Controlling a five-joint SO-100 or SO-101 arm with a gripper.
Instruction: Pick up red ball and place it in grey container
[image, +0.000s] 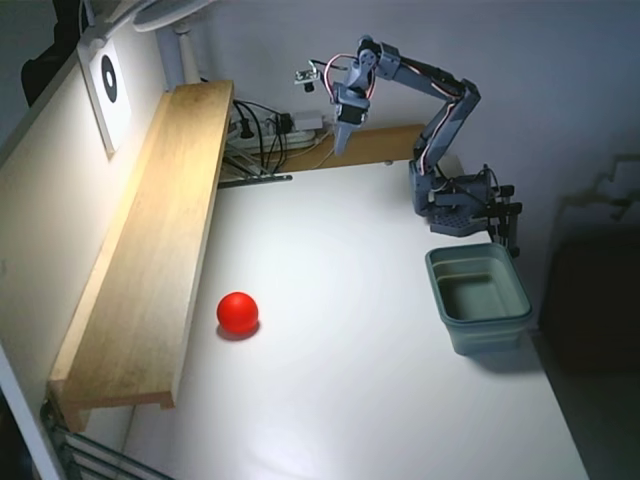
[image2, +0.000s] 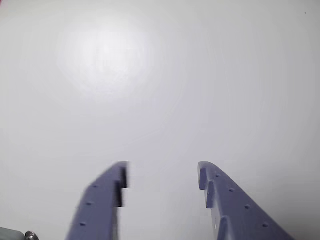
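Observation:
The red ball lies on the white table at the left in the fixed view, close to the wooden shelf. The grey container stands at the right, just in front of the arm's base, and looks empty. My gripper is raised high at the back of the table, pointing down, far from both the ball and the container. In the wrist view my gripper is open with its two blue fingers apart and nothing between them. That view shows mostly bare white table; the ball and the container are out of it.
A long wooden shelf runs along the left side, right beside the ball. Cables and a power strip lie at the back. The arm's base is clamped at the right edge behind the container.

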